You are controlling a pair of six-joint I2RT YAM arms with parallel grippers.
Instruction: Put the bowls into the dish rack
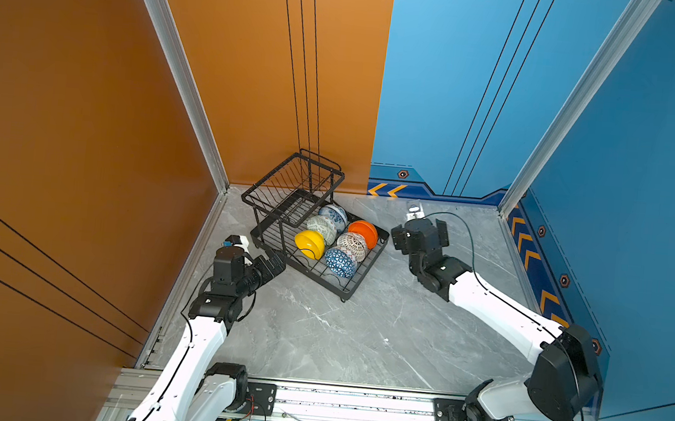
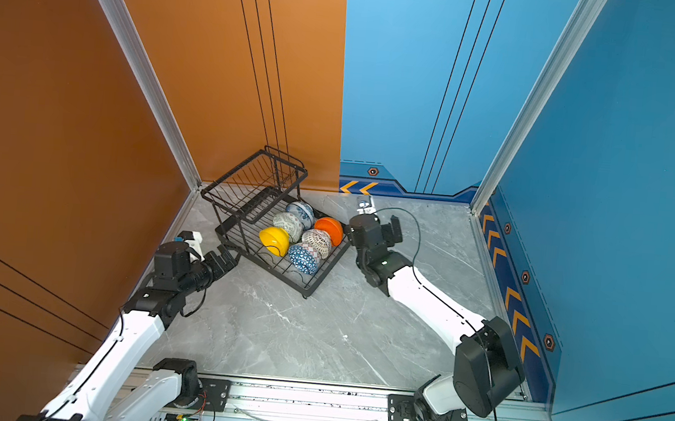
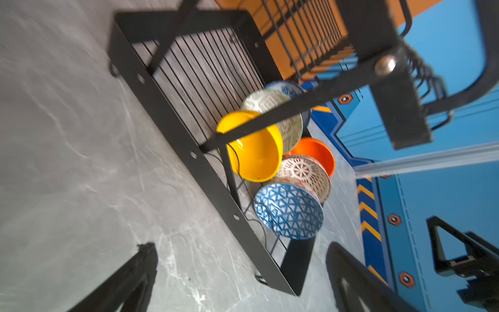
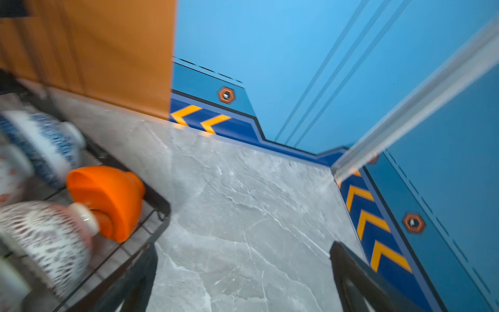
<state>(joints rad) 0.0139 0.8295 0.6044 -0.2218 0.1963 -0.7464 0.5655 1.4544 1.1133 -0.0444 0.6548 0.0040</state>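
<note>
In both top views the rack point(image 1: 301, 270) stands askew on the table point(image 1: 358, 338) near the back left corner. All six bowls lie on their sides in its lower tray. The floral bowl point(image 1: 333, 214), green bowl point(image 1: 322, 227) and yellow bowl point(image 1: 310, 242) form one row. The orange bowl point(image 1: 364, 231), lattice bowl point(image 1: 352, 245) and blue bowl point(image 1: 340, 262) form the row beside it. The left gripper point(image 1: 277, 262) hovers near the tray's left side, touching nothing. The right gripper point(image 2: 373, 231) hangs just beside the tray's right corner, near the orange bowl, also empty.

In the left wrist view the gripper's fingers point(image 3: 129, 281) stand wide apart with bare table and the rack's near corner between them. The rack point(image 3: 172, 129) lies ahead, with the yellow bowl point(image 3: 253, 151) and blue bowl point(image 3: 289, 210) nearest, their mouths facing the camera.

The right wrist view is blurred. Its fingers point(image 4: 359, 278) are spread wide over bare table and grip nothing. The rack's corner point(image 4: 159, 205), with the orange bowl point(image 4: 108, 197) in it, sits just beside one finger.
</note>
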